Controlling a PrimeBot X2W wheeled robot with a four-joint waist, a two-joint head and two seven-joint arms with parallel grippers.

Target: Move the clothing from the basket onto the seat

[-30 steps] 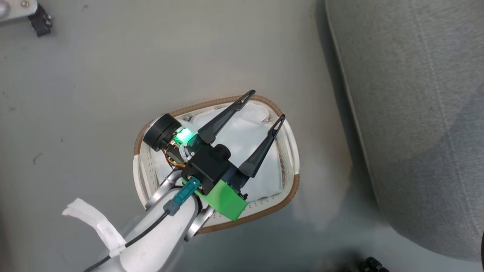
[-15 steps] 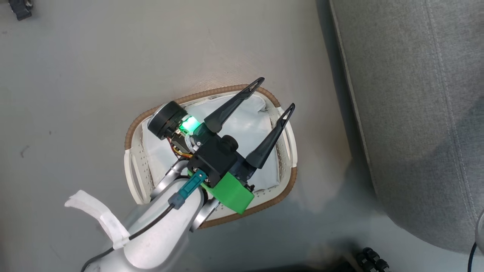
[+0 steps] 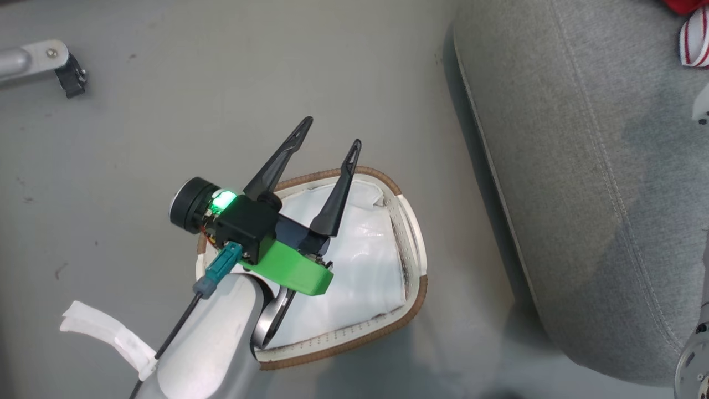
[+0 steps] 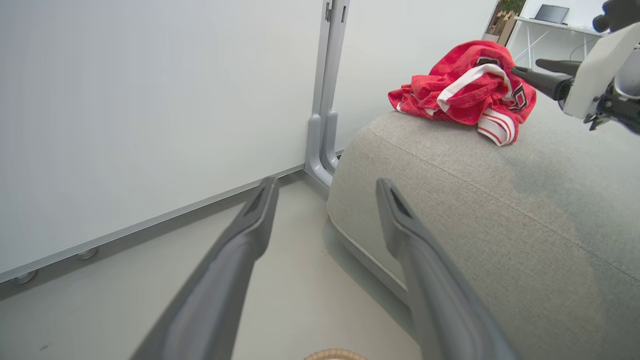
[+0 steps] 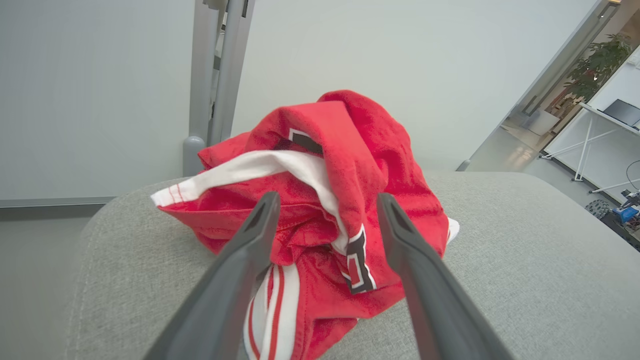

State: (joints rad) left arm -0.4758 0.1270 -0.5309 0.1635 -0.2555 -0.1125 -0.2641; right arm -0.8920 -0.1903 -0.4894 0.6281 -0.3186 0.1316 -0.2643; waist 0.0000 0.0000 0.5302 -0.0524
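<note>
The red jersey (image 5: 350,150) lies crumpled on the grey sofa (image 5: 500,250), white stripe trim and dark lettering showing. My right gripper (image 5: 327,200) is open, its fingers just in front of the jersey with nothing held. The left wrist view shows the jersey (image 4: 465,85) on the sofa (image 4: 475,210) with the right gripper (image 4: 526,66) beside it. In the head view a corner of the jersey (image 3: 695,44) peeks in at top right. My left gripper (image 3: 329,134) is open and empty above the far rim of the basket (image 3: 412,299), which holds a white sheet (image 3: 360,260).
The sofa (image 3: 581,166) takes up the right side, its rounded edge close to the basket. A metal leg with a black foot (image 3: 61,72) stands on the grey floor at the far left. A grey post (image 4: 325,100) and white wall panels stand behind the sofa.
The head camera has shifted. My left gripper has moved slightly, its fingers now over the middle of the basket's far rim. A corner of the jersey has come into view at top right.
</note>
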